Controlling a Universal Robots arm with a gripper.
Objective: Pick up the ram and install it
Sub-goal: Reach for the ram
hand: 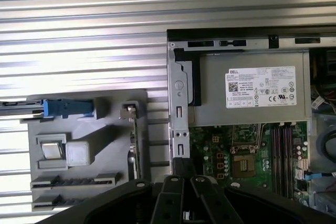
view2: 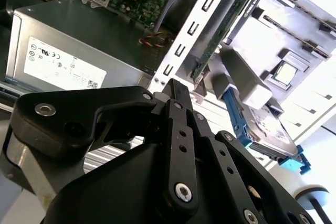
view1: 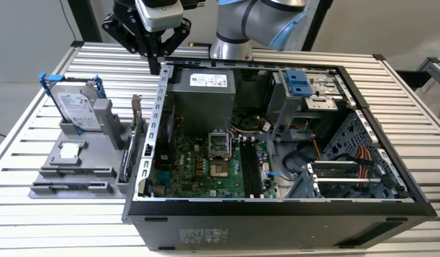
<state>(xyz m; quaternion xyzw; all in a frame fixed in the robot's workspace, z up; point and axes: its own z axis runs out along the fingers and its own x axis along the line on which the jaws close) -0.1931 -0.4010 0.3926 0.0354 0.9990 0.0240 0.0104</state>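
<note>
**Pincer over the case's rear corner; ram in the holder**

1. Pincer. In the exterior view the pincer point(view1: 154, 61) hangs at the upper left of the frame, over the rear corner of the open case point(view1: 277, 219). The arm above it is cut off by the frame's top edge. The fingers are drawn together with nothing between them. Whether the tips touch the case wall cannot be told.

2. Ram. The ram point(view1: 75, 172) sits in a long slot of the grey holder point(view1: 66, 131), at the lower left of the exterior view and well apart from the pincer. A second slot just beside it also shows a dark strip, but what that strip is cannot be made out. In the first wrist view the ram point(hand: 73, 182) shows as a dark line. There the body of the pincer point(hand: 181, 163) covers the near end of the holder point(hand: 105, 145).

3. Surroundings. The holder rests on the slatted tabletop point(view1: 55, 225), just beside the case. It also carries a drive point(view1: 75, 107) and a card point(view1: 136, 139), both upright. Whether the memory slots point(view1: 252, 171) inside the case are occupied cannot be told.

4. Second wrist view. The pincer point(view2: 176, 90) blocks the lower half of the picture. Beyond it, parts of the drive point(view2: 268, 129) and the card point(view2: 226, 24) can be seen.
</note>
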